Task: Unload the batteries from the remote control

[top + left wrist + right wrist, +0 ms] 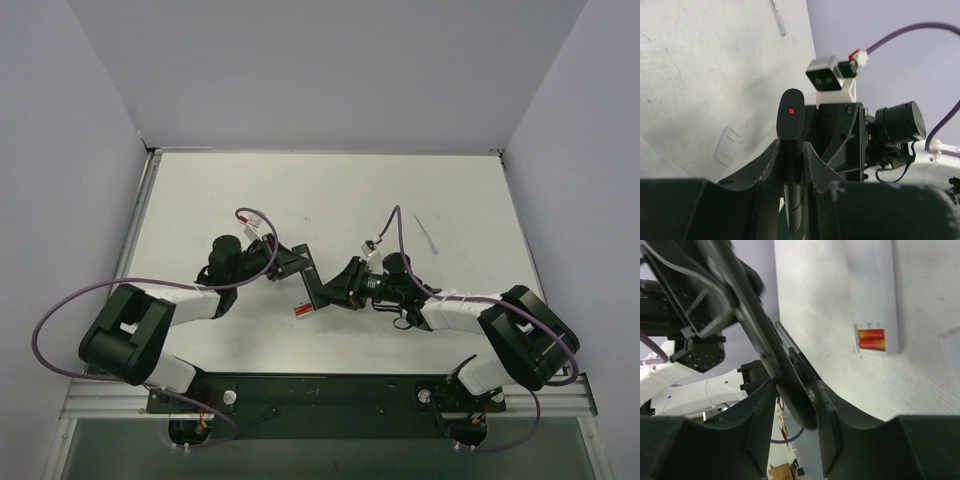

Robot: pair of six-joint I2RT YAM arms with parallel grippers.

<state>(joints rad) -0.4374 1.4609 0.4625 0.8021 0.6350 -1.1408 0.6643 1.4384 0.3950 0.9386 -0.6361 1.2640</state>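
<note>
The remote control (313, 287) is a slim black bar held off the table between both grippers. My left gripper (296, 262) is shut on one end; in the left wrist view the remote (791, 120) stands between the fingers (791, 146), a red light at its tip. My right gripper (345, 284) is partly open around the other end; in the right wrist view the remote (782, 370) sits between the jaws (795, 386). Two reddish-orange batteries (871, 339) lie side by side on the table at the end of a whitish flat strip (875, 285). They also show in the top view (305, 311), just below the remote.
A thin silver stick (427, 235) lies on the white table right of centre, also seen in the left wrist view (778, 17). A flat whitish ribbed piece (729, 145) lies on the table beyond the left gripper. Grey walls enclose the table on three sides.
</note>
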